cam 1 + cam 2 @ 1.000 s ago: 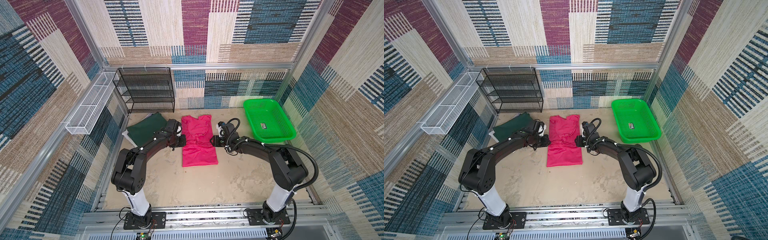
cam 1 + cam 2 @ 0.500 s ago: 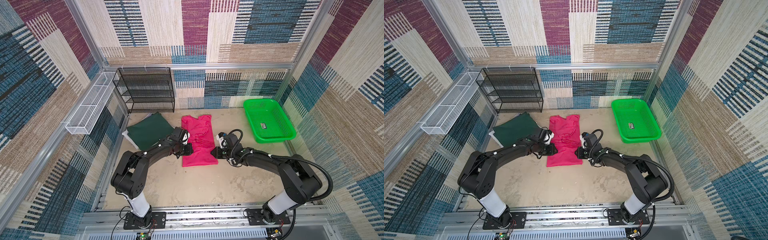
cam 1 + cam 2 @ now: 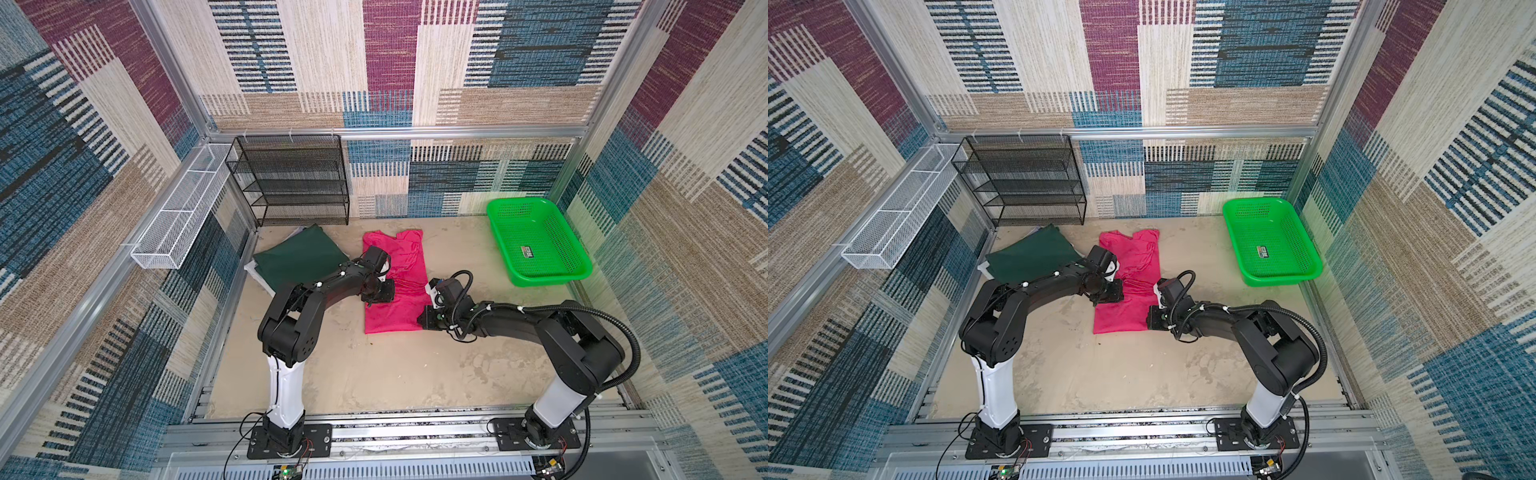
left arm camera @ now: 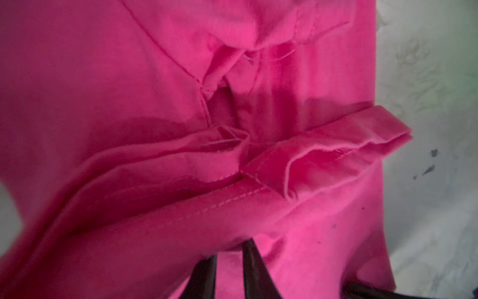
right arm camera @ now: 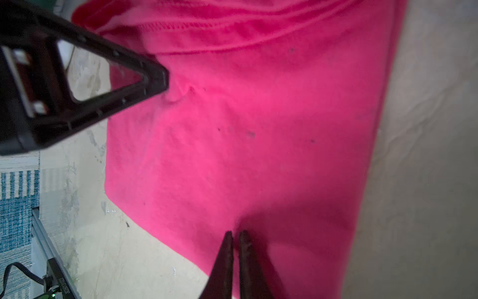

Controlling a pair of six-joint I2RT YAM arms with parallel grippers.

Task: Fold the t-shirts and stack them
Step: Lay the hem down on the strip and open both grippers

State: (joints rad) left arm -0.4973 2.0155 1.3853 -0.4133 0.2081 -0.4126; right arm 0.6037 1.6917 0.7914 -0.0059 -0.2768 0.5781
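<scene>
A bright pink t-shirt [image 3: 395, 309] [image 3: 1125, 313] lies lengthwise mid-table, its far half bunched into ridges [image 4: 323, 152]. My left gripper [image 3: 387, 291] [image 4: 229, 255] is over its middle, slightly open and pressing on the pink cloth. My right gripper [image 3: 424, 321] [image 5: 236, 234] is at the shirt's right edge nearer the front, jaws nearly shut, tips on the flat cloth inside the hem. The right wrist view also shows the left gripper [image 5: 160, 77] pressing into the cloth [image 5: 258, 134]. A folded dark green t-shirt [image 3: 299, 257] [image 3: 1030, 257] lies at the back left, with a white cloth edge [image 3: 250, 271] under it.
A bright green perforated basket [image 3: 540, 277] [image 3: 1281, 279] stands at the back right. A black wire rack [image 3: 291, 183] is against the back wall. A white wire tray [image 3: 178, 220] hangs on the left wall. Bare tabletop [image 3: 395, 374] stretches toward the front rail.
The right gripper has slid toward the front along the pink t-shirt's right side, and the left one has moved inward over the shirt. The right jaws are on its flat cloth. The shirt's far half has stayed bunched up.
</scene>
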